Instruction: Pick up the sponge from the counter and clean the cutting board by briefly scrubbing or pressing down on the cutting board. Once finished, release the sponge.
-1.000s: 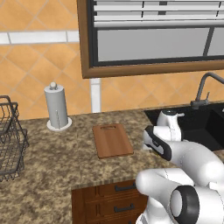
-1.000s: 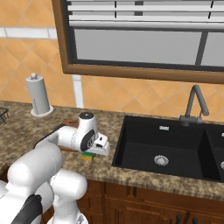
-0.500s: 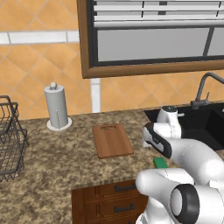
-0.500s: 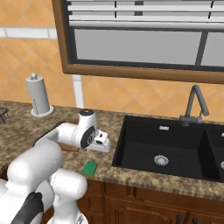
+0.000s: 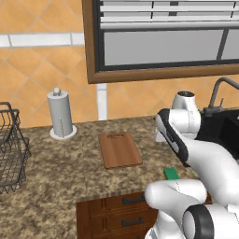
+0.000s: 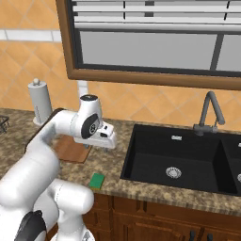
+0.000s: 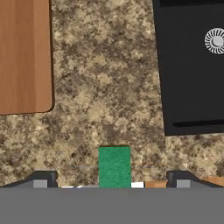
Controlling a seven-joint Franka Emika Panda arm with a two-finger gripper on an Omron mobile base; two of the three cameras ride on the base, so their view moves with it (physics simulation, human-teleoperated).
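With its fingers spread apart, the hand [image 7: 113, 177] hovers above the sponge [image 7: 114, 166] lying free on the worktop [image 7: 105, 100], so the release step looks done and little remains.

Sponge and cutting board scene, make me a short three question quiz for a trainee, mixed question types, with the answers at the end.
1. True or false: the sponge lies on the cutting board.
2. Multiple choice: what lies to the right of the sponge in the right base view? A. the paper towel roll B. the sink C. the wire rack
3. Short answer: are the fingers holding the sponge?

Key
1. False. It lies on the counter near the front edge, apart from the board.
2. B.
3. No. The gripper is open, with the sponge lying free between its tips in the hand view.
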